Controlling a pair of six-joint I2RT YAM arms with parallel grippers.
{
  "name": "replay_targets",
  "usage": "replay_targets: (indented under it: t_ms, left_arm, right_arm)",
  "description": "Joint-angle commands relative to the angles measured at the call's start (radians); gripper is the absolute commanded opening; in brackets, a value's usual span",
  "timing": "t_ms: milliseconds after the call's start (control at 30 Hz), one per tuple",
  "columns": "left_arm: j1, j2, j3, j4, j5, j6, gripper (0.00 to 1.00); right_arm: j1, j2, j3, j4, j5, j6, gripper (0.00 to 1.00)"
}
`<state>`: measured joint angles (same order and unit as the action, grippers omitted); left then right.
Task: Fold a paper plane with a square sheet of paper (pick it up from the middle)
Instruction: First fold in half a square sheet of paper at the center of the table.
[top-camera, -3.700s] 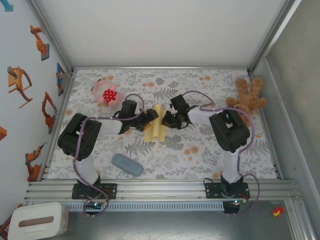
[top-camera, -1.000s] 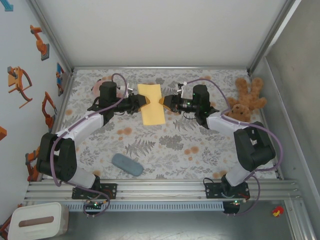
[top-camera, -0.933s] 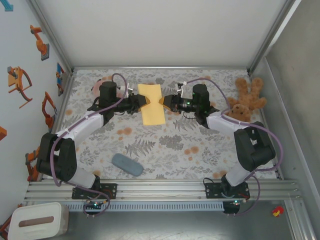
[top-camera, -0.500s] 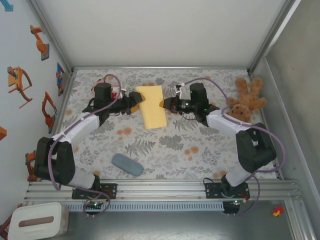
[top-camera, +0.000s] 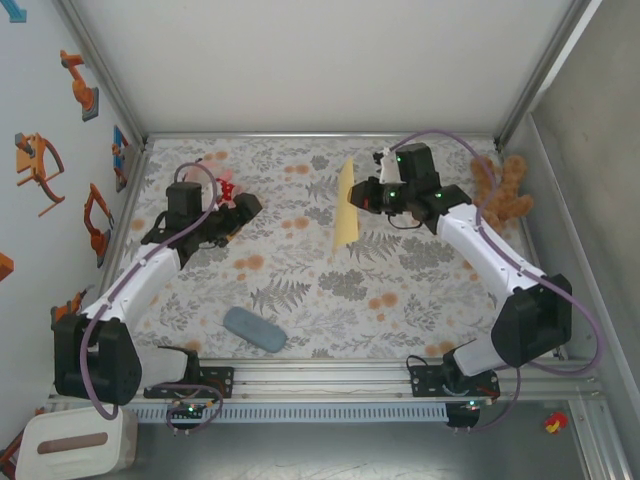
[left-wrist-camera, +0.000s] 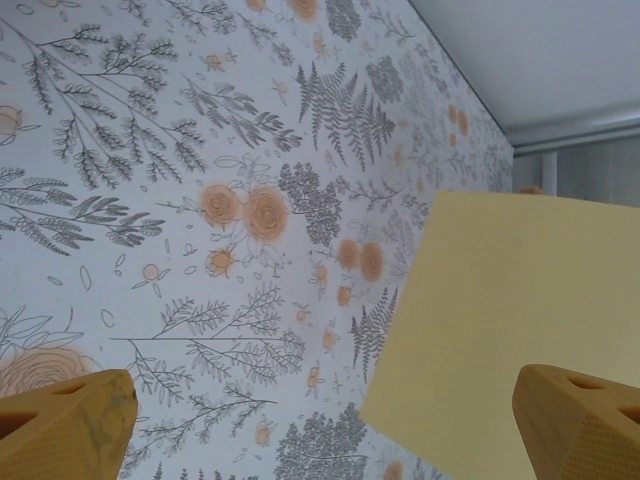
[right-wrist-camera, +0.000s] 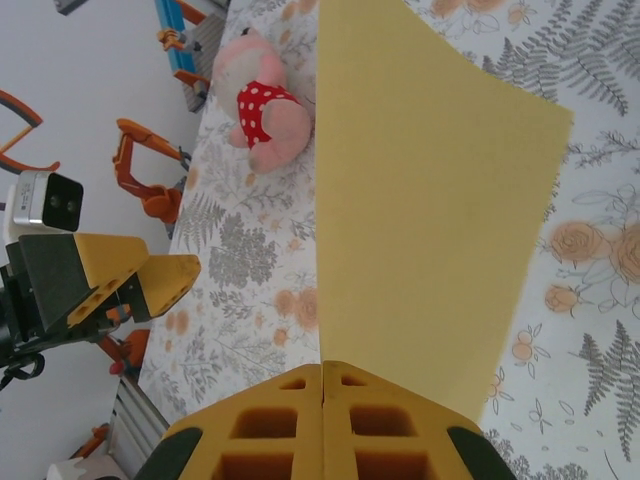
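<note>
The right pincer (right-wrist-camera: 322, 372) gripped the sheet of paper (right-wrist-camera: 420, 200) ahead of it, the left pincer (top-camera: 246, 205) gaped empty, so lowering it flat seemed wisest.

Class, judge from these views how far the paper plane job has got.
Done: the yellow sheet is held up off the table. In hand: the right hand is shut on its edge; the left hand is open, apart from it. Left: no pointed nose or wings show, so the plane's folds remain.

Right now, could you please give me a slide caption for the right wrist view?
Right gripper pinching one edge of the yellow paper; pink plush toy and open left gripper beyond.
</note>
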<state>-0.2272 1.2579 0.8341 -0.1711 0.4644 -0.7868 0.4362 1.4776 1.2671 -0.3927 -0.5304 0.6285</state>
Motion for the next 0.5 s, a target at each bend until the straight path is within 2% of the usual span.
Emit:
replay_targets:
  t_ms: [0, 100, 267, 467]
  left_arm:
    - [0.006, -0.011, -0.044, 0.013, 0.004, 0.002, 0.96]
    - [0.005, 0.004, -0.085, 0.078, 0.040, -0.041, 0.97]
    - [-0.012, 0.030, -0.127, 0.123, 0.064, -0.079, 0.99]
    - [-0.078, 0.074, -0.124, 0.115, 0.043, -0.083, 0.96]
  right_arm:
    - [0.049, 0.065, 0.003, -0.013, 0.021, 0.043, 0.00]
    - [0.096, 0.143, -0.039, 0.146, -0.051, 0.140, 0.00]
    - [0.116, 0.231, -0.164, 0.535, -0.148, 0.343, 0.00]
    - [0.115, 0.300, -0.262, 0.643, -0.125, 0.356, 0.00]
